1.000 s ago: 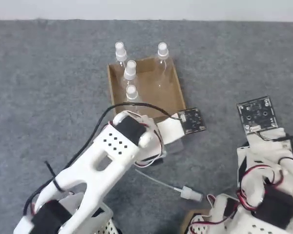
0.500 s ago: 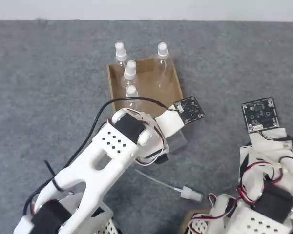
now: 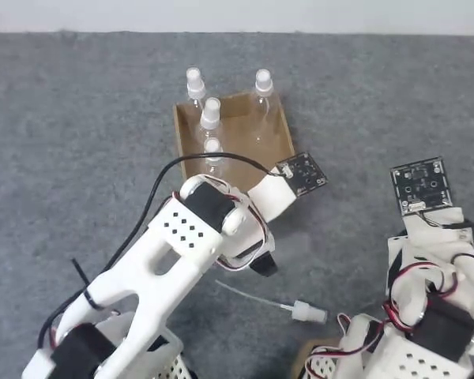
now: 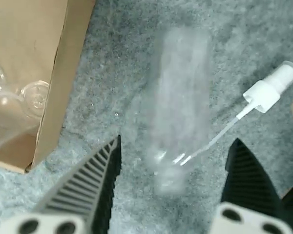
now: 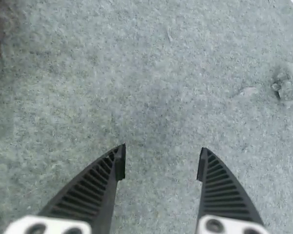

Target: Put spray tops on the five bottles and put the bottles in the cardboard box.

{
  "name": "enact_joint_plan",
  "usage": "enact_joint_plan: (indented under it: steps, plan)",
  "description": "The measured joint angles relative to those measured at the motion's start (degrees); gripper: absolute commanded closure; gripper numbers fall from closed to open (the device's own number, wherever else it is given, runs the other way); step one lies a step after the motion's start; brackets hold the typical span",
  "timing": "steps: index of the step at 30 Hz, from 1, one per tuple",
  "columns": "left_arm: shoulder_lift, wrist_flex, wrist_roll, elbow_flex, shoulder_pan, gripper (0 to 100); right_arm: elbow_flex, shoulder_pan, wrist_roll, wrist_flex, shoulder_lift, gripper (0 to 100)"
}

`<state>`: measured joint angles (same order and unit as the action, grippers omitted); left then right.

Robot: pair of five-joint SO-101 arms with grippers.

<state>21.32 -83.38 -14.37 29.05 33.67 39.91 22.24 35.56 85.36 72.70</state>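
Grey carpet [image 3: 79, 118] as work surface.
- Left gripper [image 4: 177, 141]: jaws wide apart, empty, above bottle [image 4: 180, 87].
- Bottle: clear, just let go, falling to carpet just beside box [image 4: 53, 73]; long axis runs straight ahead through jaw gap.
- Spray top [image 4: 271, 87]: loose on carpet, dip tube reaching bottle's near end.
- Four topped bottles [image 3: 211, 113]: upright in box.
- Right gripper [image 5: 162, 148]: jaws apart, empty, over bare carpet.
- Left arm nearer bottle; has just released it.
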Motion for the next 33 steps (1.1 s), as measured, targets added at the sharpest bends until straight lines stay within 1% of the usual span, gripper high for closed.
enact_joint_plan:
  steps: [6, 10, 14, 18, 21, 25, 29, 33]
  plan:
    - [0.00, -0.18, 0.35, -0.09, 0.00, 74, 0.00, 0.00, 0.00, 0.00, 0.00, 80.6]
    - [0.00, -0.18, 0.35, -0.09, 0.00, 76, 0.00, 0.00, 0.00, 0.00, 0.00, 80.6]
    - [0.97, -1.49, 3.78, -0.09, 0.09, 76, 0.00, 0.00, 0.09, 0.00, 0.00, 80.6]
    - [7.21, -3.52, 7.82, -0.09, -0.53, 76, 0.00, 0.00, 1.49, 0.09, 0.00, 80.6]
    - [12.31, -4.66, 9.41, -0.09, -3.78, 76, 0.00, 0.00, 1.76, 0.09, 0.00, 80.6]
    - [17.67, -4.66, 9.41, 0.35, -11.43, 76, 0.00, 0.00, 1.93, 0.09, 0.00, 80.6]
    - [23.03, -3.43, 9.41, 5.36, -16.18, 76, 0.00, 0.00, 1.93, 0.09, 0.00, 80.6]
    - [29.27, 0.09, 9.41, 12.22, -19.08, 76, 0.00, 0.00, 1.93, 0.09, 0.00, 80.6]
